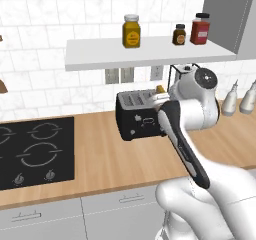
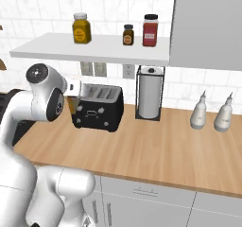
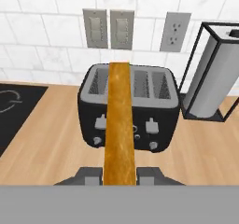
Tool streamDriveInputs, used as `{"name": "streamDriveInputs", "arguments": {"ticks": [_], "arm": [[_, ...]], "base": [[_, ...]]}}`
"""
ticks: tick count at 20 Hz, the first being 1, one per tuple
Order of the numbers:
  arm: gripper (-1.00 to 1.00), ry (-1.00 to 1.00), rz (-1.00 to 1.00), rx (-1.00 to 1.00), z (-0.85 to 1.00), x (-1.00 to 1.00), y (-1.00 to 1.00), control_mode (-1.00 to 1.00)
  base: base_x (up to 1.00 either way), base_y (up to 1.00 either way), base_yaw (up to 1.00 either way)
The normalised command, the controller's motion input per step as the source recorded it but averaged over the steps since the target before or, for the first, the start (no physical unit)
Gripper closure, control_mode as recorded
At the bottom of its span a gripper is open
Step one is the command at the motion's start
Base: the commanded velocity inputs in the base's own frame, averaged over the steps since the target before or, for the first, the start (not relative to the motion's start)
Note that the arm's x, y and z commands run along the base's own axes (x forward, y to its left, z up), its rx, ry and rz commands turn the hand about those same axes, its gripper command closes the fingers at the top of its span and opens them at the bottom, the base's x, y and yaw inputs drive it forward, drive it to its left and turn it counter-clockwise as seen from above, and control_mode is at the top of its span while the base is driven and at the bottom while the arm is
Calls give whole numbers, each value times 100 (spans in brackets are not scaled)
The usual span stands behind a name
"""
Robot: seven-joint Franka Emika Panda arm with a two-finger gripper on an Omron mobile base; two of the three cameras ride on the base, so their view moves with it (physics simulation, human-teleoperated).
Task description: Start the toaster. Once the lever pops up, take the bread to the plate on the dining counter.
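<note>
The black toaster [image 1: 134, 118] [image 2: 98, 108] [image 3: 156, 108] stands on the wood counter against the tiled wall. Its slots look empty. My gripper [image 3: 119, 175] [image 2: 73, 88] hangs in front of and above it, shut on the bread [image 3: 119, 125]. I see the slice edge-on, as a long golden-orange strip reaching toward the toaster top. A small orange bit of the bread [image 1: 160, 89] peeks out behind my forearm. The two front levers [image 3: 100, 122] sit on either side of the slice. The plate and the dining counter are out of view.
A paper towel holder [image 2: 150, 96] [image 3: 210, 78] stands just right of the toaster. The black hob [image 1: 35, 151] lies to its left. A shelf [image 1: 145, 54] with jars hangs overhead. Two pale bottles [image 2: 198, 112] stand further right.
</note>
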Motion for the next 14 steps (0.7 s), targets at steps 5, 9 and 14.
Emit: {"name": "streamDriveInputs", "arguments": {"ticks": [5,9,14], "arm": [[100,15,0,-4,37,-46,0,-100],[100,6,0,-3,-11,-39,-1,-100],[100,0,0,0,-31,-35,-32,-100]], "base": [[0,0,0],[0,0,0],[0,0,0]]}}
